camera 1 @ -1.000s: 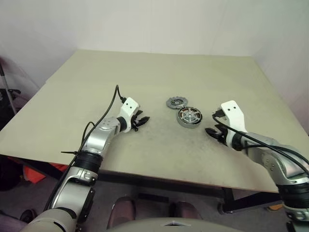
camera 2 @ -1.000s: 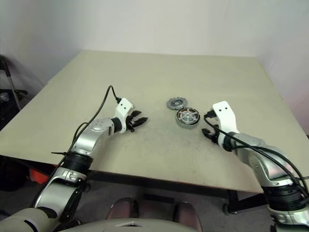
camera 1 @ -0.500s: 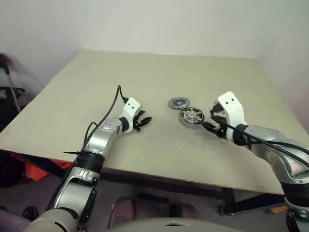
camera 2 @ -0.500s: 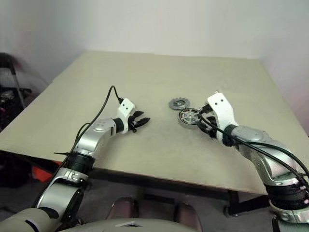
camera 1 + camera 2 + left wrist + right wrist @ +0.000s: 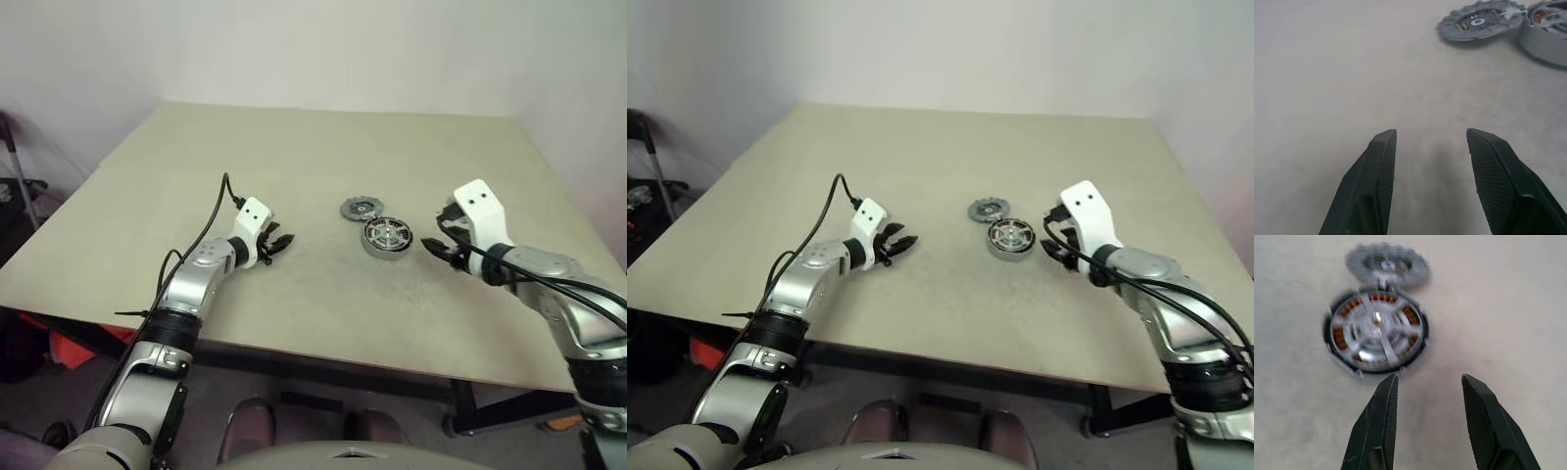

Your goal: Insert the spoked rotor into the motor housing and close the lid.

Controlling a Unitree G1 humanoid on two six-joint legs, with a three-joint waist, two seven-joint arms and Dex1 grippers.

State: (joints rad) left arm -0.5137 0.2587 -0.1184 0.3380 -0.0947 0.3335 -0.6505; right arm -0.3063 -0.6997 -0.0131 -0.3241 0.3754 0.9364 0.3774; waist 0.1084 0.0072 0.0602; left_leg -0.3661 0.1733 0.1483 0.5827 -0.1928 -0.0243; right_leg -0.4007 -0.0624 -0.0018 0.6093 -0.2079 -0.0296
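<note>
Rests on the surface (image 5: 294, 157) near its middle, the motor housing (image 5: 387, 237), spoked rotor (image 5: 1377, 329) seated inside, lid (image 5: 359, 208) touching its far rim, while right pincer (image 5: 438, 250) hovers empty and parted just beside, left pincer (image 5: 279, 242) likewise parted, well apart.

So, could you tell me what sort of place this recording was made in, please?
Probably a plain lab or test room: a bare beige table against blank white walls, holding just small motor parts, a motor housing and its lid.
</note>
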